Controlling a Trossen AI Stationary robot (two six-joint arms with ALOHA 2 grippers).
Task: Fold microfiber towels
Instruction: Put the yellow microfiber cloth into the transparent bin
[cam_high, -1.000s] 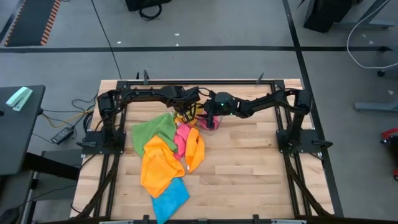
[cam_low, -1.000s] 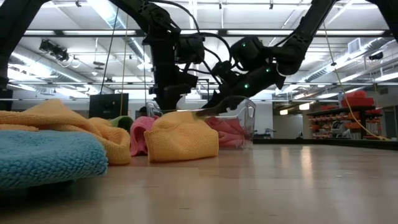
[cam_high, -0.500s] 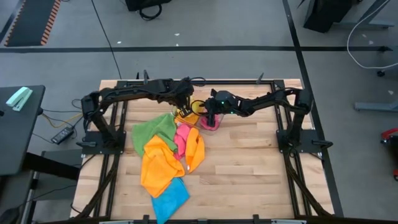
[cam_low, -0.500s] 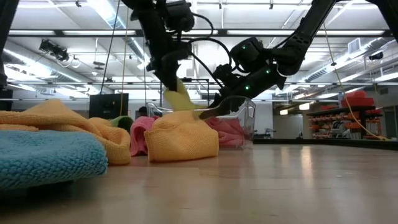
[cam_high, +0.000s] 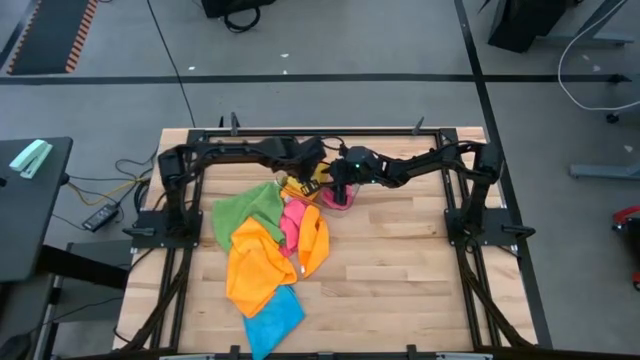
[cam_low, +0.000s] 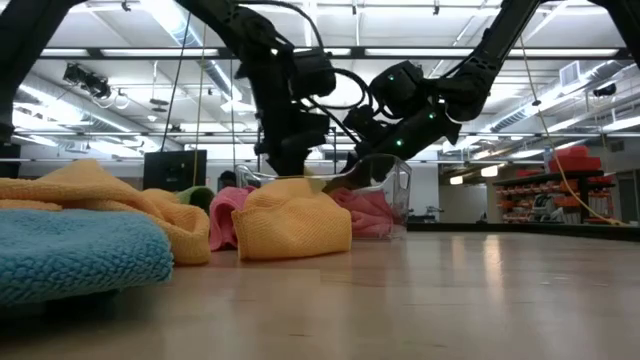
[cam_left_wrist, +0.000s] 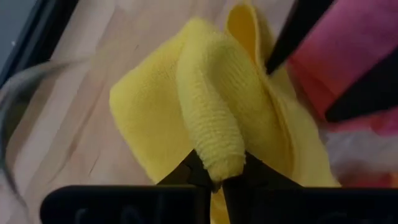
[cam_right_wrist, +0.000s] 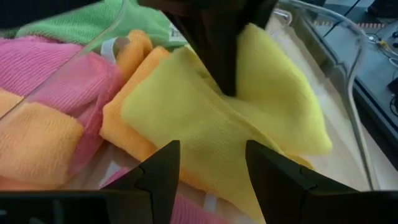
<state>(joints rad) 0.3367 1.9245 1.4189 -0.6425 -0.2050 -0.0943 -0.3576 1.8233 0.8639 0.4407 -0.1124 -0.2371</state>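
left gripper (cam_left_wrist: 214, 180), pinched shut on a fold of the soft yellow microfiber towel (cam_left_wrist: 205, 118) inside the clear plastic tray (cam_low: 395, 180); right gripper (cam_right_wrist: 208, 168) open, empty, just beside. step: picking up; next, probably lifting it free to spread.

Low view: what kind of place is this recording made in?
Probably a lab or workshop hall: long ceiling lights, shelving with red bins at the back, and a wooden table framed in metal on a bare grey floor.
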